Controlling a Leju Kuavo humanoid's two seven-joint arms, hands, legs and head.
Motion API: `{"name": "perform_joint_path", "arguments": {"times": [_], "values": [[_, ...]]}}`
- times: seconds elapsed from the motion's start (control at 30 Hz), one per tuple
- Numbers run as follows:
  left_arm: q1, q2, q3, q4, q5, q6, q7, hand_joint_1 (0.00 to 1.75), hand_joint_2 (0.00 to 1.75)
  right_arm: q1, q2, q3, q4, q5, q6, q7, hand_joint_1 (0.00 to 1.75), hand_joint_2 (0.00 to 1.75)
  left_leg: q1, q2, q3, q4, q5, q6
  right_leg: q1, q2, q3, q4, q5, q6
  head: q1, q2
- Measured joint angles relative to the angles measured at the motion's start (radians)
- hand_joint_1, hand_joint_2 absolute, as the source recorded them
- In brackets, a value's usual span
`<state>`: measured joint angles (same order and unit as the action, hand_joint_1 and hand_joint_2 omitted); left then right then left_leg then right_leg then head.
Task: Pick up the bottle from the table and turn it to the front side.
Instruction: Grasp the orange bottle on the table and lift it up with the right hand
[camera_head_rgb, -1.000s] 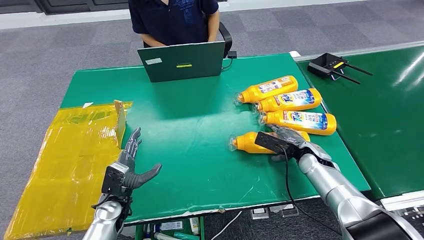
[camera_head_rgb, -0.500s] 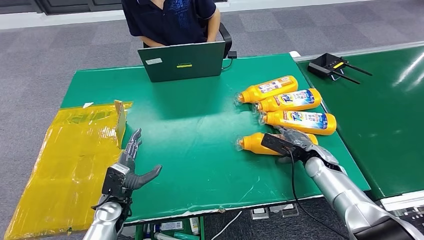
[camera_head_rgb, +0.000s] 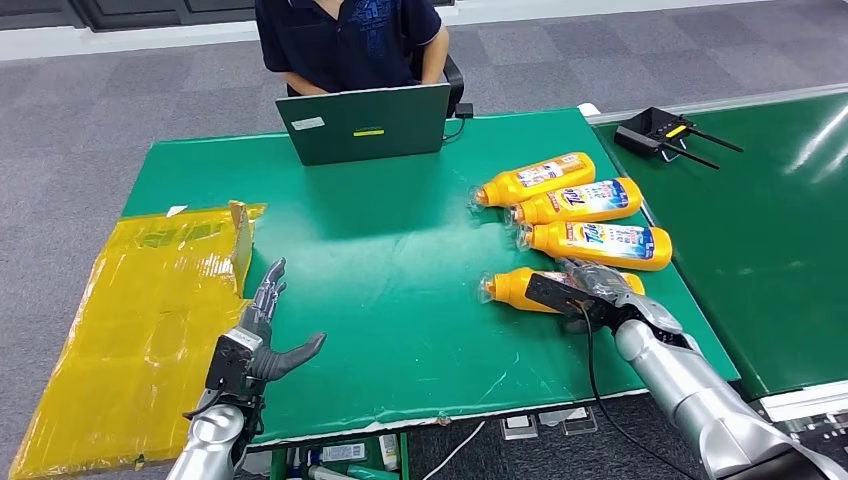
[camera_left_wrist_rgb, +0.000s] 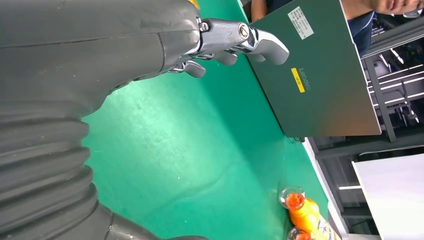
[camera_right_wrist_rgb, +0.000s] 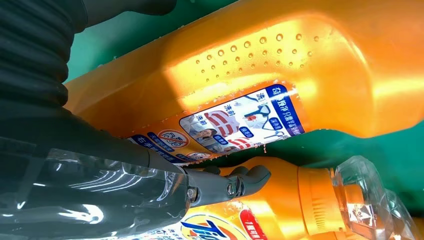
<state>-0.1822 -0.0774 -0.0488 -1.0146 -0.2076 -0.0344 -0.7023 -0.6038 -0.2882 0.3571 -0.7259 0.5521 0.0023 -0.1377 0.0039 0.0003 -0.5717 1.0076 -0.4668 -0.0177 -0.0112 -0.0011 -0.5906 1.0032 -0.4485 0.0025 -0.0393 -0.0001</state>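
Nearest of several orange detergent bottles, the task's bottle (camera_head_rgb: 515, 288) lies on its side on the green table (camera_head_rgb: 400, 260), clear cap pointing left. My right hand (camera_head_rgb: 592, 287) is open over its body. In the right wrist view that bottle (camera_right_wrist_rgb: 235, 70) shows its back label, and my fingers (camera_right_wrist_rgb: 235, 183) reach between it and a neighbouring bottle (camera_right_wrist_rgb: 285, 210). My left hand (camera_head_rgb: 258, 338) hovers open near the table's front left edge, fingers spread, holding nothing; its fingers (camera_left_wrist_rgb: 240, 40) point toward the laptop (camera_left_wrist_rgb: 320, 75).
Three more orange bottles (camera_head_rgb: 585, 200) lie side by side just behind the nearest one. A person (camera_head_rgb: 345, 40) sits behind a green laptop (camera_head_rgb: 365, 122) at the far edge. Yellow wrapped cardboard (camera_head_rgb: 140, 320) covers the left side. A black device (camera_head_rgb: 660, 130) sits on the right-hand table.
My right hand has moved the bottle to the right, closer to the other bottles. The left hand has stayed still.
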Motion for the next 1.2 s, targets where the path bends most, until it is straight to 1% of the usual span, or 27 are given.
{"name": "perform_joint_path", "arguments": {"times": [0.1,0.13,0.23,0.27,0.6,0.9,1.03,1.2], "values": [[0.000,0.000,0.000,0.000,0.000,0.000,0.000,0.00,1.75,0.001,-0.001,0.000,0.000,0.001,0.000,0.001,0.00,1.75,0.000,0.000,0.000,0.000,0.000,0.000,0.000,0.000,0.000,0.000,0.000,0.000,0.000,0.000],[0.000,0.000,0.000,0.000,0.000,0.000,0.000,0.00,1.75,0.001,-0.001,0.000,0.000,0.001,0.000,0.001,0.05,1.75,0.000,0.000,0.000,0.000,0.000,0.000,0.000,0.000,0.001,0.000,0.000,0.000,0.000,0.000],[0.000,0.000,0.000,0.000,-0.001,-0.001,0.000,0.00,1.75,0.002,-0.001,0.000,-0.002,0.005,0.002,0.002,1.36,1.75,0.000,0.000,0.001,0.000,0.000,0.000,0.000,0.000,0.001,0.000,0.000,0.000,0.000,0.000],[0.000,0.000,0.000,0.000,-0.001,-0.001,0.000,0.00,1.75,0.002,-0.001,0.000,-0.003,0.006,0.005,0.003,1.75,1.75,0.000,0.000,0.001,0.000,0.000,0.000,0.000,0.000,0.001,0.000,0.000,0.000,0.000,0.000],[0.000,0.000,0.007,0.000,-0.002,-0.001,0.000,0.00,1.75,-0.005,-0.001,0.000,-0.005,0.009,0.027,-0.016,1.75,1.75,0.000,0.000,0.002,0.000,0.000,0.000,0.000,0.000,0.002,0.000,0.000,0.000,0.000,0.000],[0.000,0.000,0.008,0.000,-0.003,-0.001,0.000,0.00,1.75,-0.005,-0.001,0.000,-0.005,0.009,0.028,-0.031,1.75,1.75,0.000,0.000,0.002,0.000,0.000,0.000,0.000,0.000,0.002,0.000,0.000,0.000,0.000,0.000],[0.000,-0.001,0.008,0.000,-0.010,-0.001,0.000,0.00,1.75,0.001,0.000,-0.003,-0.005,0.008,0.008,-0.050,1.75,1.75,0.000,0.000,0.002,0.000,0.000,0.000,0.000,0.000,0.002,0.000,0.000,0.000,0.000,0.000],[0.000,-0.004,0.008,0.000,-0.015,-0.006,0.000,0.00,1.75,0.020,0.017,-0.019,-0.019,-0.006,-0.038,-0.108,1.75,1.75,0.000,0.000,0.002,0.000,0.000,0.000,0.000,0.000,0.002,0.000,0.000,0.000,0.000,0.000]]}}
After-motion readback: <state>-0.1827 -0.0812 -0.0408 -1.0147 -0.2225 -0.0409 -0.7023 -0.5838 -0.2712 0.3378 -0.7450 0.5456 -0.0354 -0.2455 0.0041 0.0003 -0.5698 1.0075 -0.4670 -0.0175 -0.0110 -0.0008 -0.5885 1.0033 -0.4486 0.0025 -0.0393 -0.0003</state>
